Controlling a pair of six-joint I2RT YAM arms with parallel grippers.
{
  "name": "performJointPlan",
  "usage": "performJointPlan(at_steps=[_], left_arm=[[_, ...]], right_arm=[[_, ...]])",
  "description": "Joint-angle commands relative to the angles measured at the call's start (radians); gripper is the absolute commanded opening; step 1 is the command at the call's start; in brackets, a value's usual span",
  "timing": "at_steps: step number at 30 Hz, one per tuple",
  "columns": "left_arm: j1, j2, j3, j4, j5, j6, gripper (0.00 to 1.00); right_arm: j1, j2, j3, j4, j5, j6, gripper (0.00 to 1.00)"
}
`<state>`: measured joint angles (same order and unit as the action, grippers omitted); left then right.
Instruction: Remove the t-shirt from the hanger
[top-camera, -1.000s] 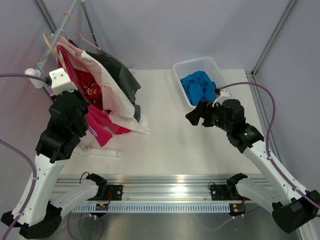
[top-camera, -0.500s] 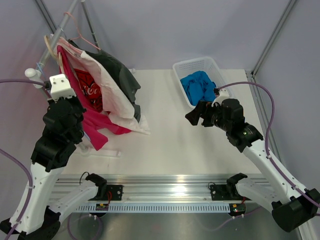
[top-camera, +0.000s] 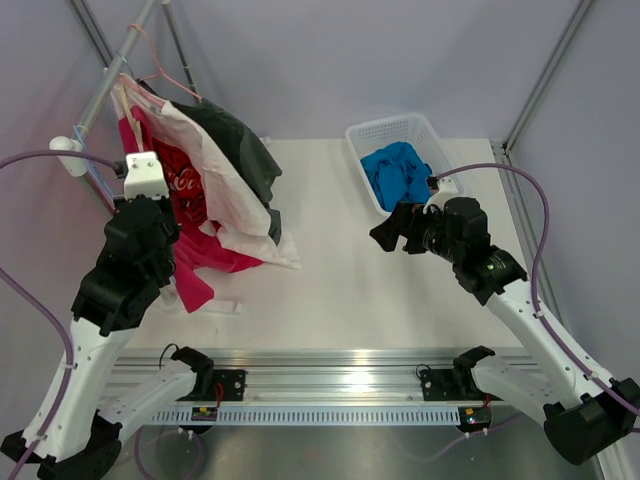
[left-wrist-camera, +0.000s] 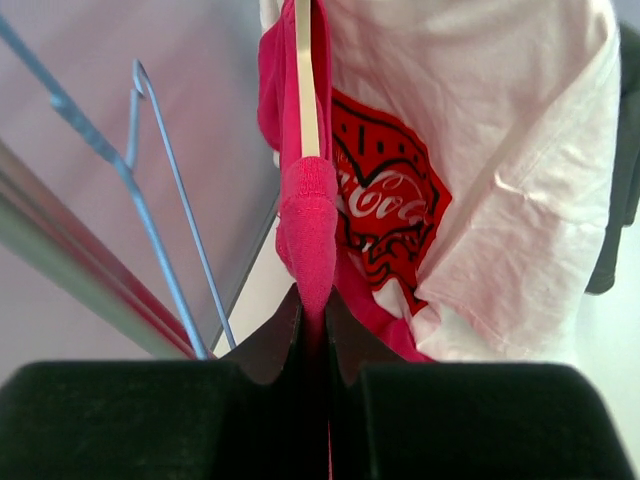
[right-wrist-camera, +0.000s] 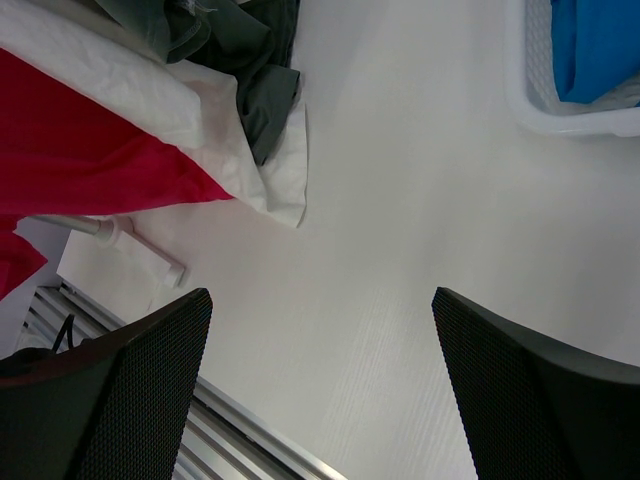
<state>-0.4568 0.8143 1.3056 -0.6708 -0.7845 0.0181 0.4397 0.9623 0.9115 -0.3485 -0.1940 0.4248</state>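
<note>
I have the left gripper (left-wrist-camera: 312, 312) clenched on a fold of the magenta t-shirt (left-wrist-camera: 306, 215), which hangs on the beige hanger (left-wrist-camera: 303, 90) (only its thin edge shows in my wrist view) on the rack (top-camera: 128, 47), right against the white logo shirt (left-wrist-camera: 490, 170). I judge this the pull-off step: the next move calls for drawing the cloth down off the hanger's arm tip without dragging the hanger along. My right gripper (right-wrist-camera: 320, 295) hovers released over the table (right-wrist-camera: 380, 200), well apart from the rack.
</note>
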Motion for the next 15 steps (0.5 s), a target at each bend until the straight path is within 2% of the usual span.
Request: performJointPlan(at_steps=[1,7,10,15], left_arm=[[0.001,-0.015,-0.023,0.007,-0.001,-0.001,0.0],[0.001,-0.093,-0.029,-0.013,0.112,0.006,0.0],[0.001,-0.119,-0.017,-0.053,0.238,-0.013,0.0],[0.001,-0.136,0.026,-0.193,0.373,-0.055,0.0]], right_arm=[[0.005,-0.008,0.04,-0.003,-0.019,-0.014,1.0],[0.005,0.013,0.04,0.006,-0.024,-0.015,1.0],[0.007,0.018,0.035,0.017,-0.041,-0.026,0.99],[0.007,0.001,0.029,0.022,-0.047,-0.032,0.99]])
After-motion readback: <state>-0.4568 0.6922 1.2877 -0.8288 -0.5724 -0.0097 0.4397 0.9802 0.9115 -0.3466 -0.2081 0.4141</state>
